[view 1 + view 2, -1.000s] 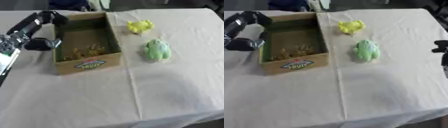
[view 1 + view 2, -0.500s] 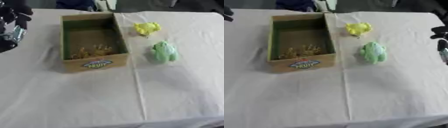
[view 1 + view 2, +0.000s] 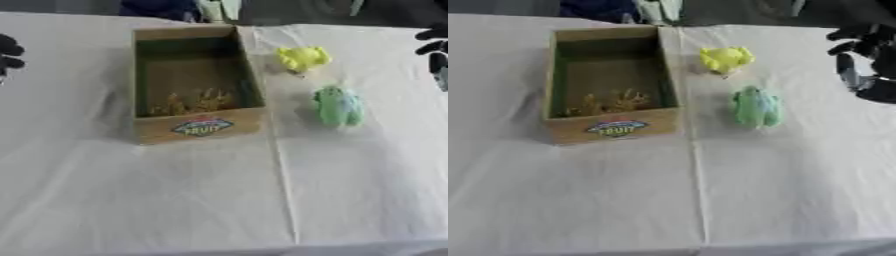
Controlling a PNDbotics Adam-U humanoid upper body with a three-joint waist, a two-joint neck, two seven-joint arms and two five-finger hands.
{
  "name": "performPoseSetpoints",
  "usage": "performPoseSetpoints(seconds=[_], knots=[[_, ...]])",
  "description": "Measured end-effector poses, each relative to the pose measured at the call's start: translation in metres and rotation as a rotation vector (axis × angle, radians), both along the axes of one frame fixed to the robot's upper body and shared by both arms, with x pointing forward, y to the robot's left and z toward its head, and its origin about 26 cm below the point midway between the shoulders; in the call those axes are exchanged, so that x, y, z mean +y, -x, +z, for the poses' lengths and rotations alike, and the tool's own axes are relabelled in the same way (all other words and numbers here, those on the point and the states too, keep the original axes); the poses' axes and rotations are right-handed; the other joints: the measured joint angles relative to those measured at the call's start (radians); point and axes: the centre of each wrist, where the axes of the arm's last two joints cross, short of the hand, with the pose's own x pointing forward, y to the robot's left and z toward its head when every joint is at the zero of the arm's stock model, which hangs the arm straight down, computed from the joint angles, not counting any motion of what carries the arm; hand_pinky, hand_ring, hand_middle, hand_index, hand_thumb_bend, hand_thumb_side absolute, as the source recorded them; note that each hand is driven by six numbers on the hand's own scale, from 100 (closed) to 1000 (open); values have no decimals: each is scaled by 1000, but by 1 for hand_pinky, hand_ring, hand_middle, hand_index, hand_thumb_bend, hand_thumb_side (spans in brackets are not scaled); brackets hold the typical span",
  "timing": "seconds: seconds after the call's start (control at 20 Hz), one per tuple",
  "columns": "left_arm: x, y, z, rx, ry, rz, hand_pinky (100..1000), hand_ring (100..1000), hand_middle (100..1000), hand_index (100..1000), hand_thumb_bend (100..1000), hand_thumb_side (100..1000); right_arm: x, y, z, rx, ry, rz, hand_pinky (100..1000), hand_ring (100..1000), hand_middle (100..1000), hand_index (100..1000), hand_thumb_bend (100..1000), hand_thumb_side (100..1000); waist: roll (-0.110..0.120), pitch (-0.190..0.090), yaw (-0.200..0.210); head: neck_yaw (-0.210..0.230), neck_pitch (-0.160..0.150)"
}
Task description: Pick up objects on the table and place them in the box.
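Right eye view shows the right hand [image 3: 866,55] at the far right edge of the table, hovering over the cloth with nothing in it; its dark fingers [image 3: 846,36] point leftward and are spread open, with a gap between them. The green toy [image 3: 756,107] lies to the left of that hand and a little nearer, well apart from the fingers, with bare cloth between them. The yellow toy [image 3: 725,58] sits farther back, just beyond the green one and apart from it, and about level with the hand. Neither toy touches the cardboard box [image 3: 611,127], which stands to their left with its open top up and a label on its near wall. Some small yellowish-brown things [image 3: 612,102] lie on the box floor at its near end. A white tablecloth [image 3: 710,200] covers the table, with a crease running from near to far just right of the box. Only dark fingertips of the left hand [image 3: 9,54] show at the far left edge in the left eye view, well away from the box, their state unclear.
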Motion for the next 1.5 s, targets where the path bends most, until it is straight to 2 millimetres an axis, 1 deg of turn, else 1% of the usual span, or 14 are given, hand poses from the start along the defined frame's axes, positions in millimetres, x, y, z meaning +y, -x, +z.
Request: performPoseSetpoints(seconds=[0.1,0.15,0.2,0.3,0.4,0.5,0.7,0.75,1.0,1.05,1.5], knots=[[-2,0,-3,6,17,-1,703,712,636,808,100,328,3,-6,3,17,19,3,723,842,740,803,101,135,2,3,12,-10,0],[-3,1,-4,10,25,-2,703,712,635,808,100,331,6,-9,3,26,28,6,730,849,749,808,120,146,2,6,17,-15,0],[-4,1,-6,14,31,-2,703,712,635,808,100,342,8,-12,2,36,34,8,747,877,779,828,165,185,2,7,21,-19,0],[-6,2,-8,20,40,-3,703,712,634,808,100,346,14,-17,1,53,51,15,767,902,805,842,205,225,3,11,31,-25,0],[-7,2,-10,29,41,0,703,711,634,808,100,351,20,-22,0,70,63,22,774,911,814,850,235,241,3,16,41,-31,0],[-8,2,-11,33,41,0,703,712,634,809,100,359,25,-25,-2,90,78,26,788,923,825,862,311,267,2,19,49,-36,0],[-9,2,-13,39,44,-3,703,711,634,809,100,368,35,-32,-7,118,114,33,795,928,827,871,398,283,1,25,61,-43,0],[-10,2,-13,41,46,-4,703,711,634,809,100,370,37,-33,-8,123,125,35,794,927,827,873,404,316,1,25,63,-45,0],[-12,1,-15,49,45,-9,703,710,633,809,100,375,45,-36,-13,143,191,34,794,926,827,877,432,350,-1,29,67,-48,0],[-12,1,-16,51,47,-8,704,710,633,809,100,382,46,-36,-15,148,202,32,793,926,827,878,436,368,-1,30,67,-48,0],[-12,-1,-19,64,46,-3,704,709,633,810,100,392,47,-36,-29,174,322,-1,791,919,828,881,467,420,-4,31,63,-48,0]])
